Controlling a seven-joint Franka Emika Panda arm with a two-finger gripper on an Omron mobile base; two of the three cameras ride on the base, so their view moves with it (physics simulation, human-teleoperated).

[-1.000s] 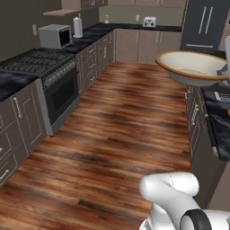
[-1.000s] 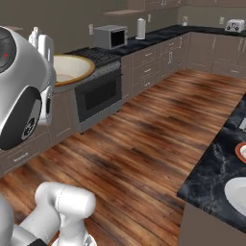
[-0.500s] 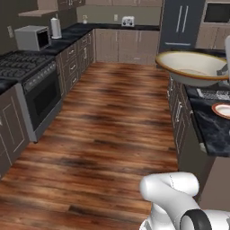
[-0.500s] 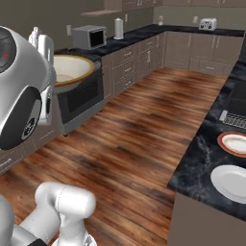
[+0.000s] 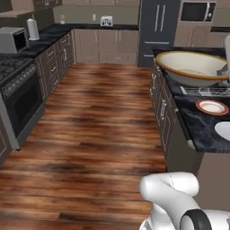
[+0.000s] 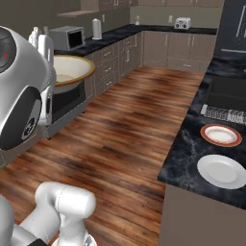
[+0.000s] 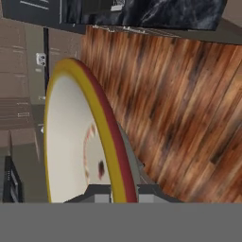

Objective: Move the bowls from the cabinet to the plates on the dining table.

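On the dining table both plates, orange-red and white, sit bare; my gripper pinches the cream bowl's rim, undelivered.

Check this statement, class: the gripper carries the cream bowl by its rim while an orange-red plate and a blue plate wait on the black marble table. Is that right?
Not quite. The second plate is white, not blue, as the right base view shows. The rest holds: the gripper carries the cream bowl by its rim, and the orange-red plate waits on the black marble table.
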